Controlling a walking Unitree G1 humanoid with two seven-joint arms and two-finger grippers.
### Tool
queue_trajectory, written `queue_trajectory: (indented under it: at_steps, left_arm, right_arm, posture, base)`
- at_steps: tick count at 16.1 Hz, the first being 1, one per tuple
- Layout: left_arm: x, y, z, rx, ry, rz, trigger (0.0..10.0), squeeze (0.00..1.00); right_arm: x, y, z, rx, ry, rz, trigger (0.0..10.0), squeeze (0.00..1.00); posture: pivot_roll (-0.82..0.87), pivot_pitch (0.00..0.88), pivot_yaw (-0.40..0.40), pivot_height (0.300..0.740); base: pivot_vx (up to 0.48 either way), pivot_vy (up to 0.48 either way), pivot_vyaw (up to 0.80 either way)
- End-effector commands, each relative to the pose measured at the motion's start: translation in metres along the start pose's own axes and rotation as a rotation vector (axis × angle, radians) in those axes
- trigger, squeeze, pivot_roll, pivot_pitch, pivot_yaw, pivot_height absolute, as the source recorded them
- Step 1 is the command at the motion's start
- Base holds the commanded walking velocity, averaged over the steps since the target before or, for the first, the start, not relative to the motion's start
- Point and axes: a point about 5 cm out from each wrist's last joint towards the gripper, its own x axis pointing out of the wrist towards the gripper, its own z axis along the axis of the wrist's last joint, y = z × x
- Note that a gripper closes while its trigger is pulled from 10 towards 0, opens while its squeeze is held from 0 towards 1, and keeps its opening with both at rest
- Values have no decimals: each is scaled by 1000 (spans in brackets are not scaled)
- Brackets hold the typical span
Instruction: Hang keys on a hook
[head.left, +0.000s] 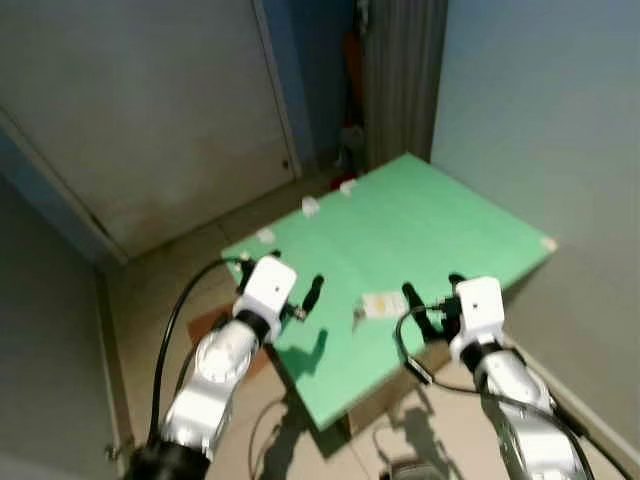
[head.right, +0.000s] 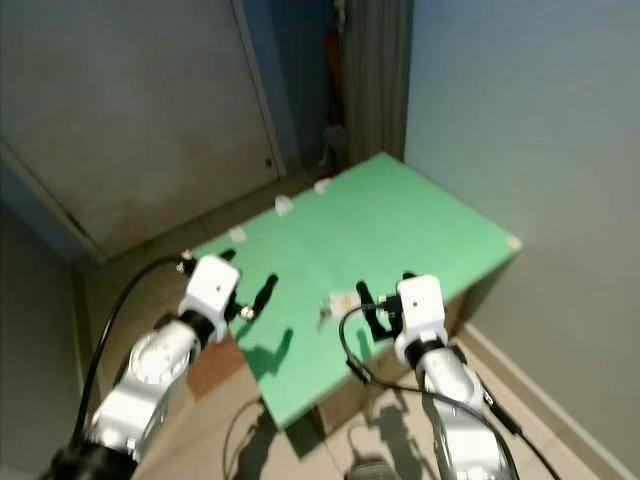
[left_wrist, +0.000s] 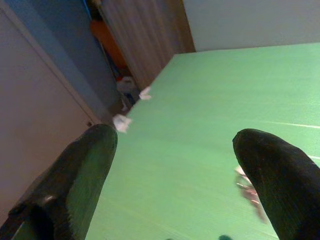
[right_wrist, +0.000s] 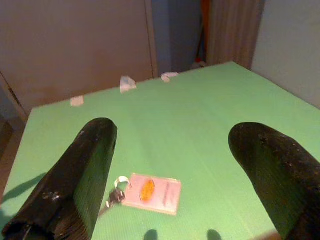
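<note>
While the keys (right_wrist: 145, 192) lie flat on the green counter (head.left: 440, 230) just beyond your right hand (head.left: 432, 297), fingers apart, lower it squarely over their tag; your left hand (head.left: 305, 296), also spread, waits nearby.

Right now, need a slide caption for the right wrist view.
Open right gripper hovering over the flat green board, pale pink key tag on a metal ring lying between its black fingers.
</note>
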Motion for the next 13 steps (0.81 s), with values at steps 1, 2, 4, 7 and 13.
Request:
queue_trajectory:
  at_steps: [1,2,4,7,13]
  left_arm:
    - [-2,7,-6,32,41,0,10000,0]
    - [0,5,-5,44,36,-29,10000,0]
    - [1,4,-7,37,55,-45,10000,0]
    - [10,2,-2,37,37,-78,10000,0]
    - [30,13,-1,37,54,-114,10000,0]
  right_arm:
    - [2,11,5,6,-23,36,10000,0]
    - [1,12,5,5,-22,38,10000,0]
    - [0,11,4,8,-20,31,10000,0]
    - [-4,13,3,10,-15,34,10000,0]
    - [-23,15,2,-24,9,113,10000,0]
  posture:
    - [-228,54,150,720]
    - [-231,57,154,720]
    - [-237,62,160,720]
    - [-239,71,164,720]
    - [-312,91,181,720]
  base:
    - [469,0,0]
    - [461,0,0]
    - [0,0,0]
    - [0,0,0]
    - [0,0,0]
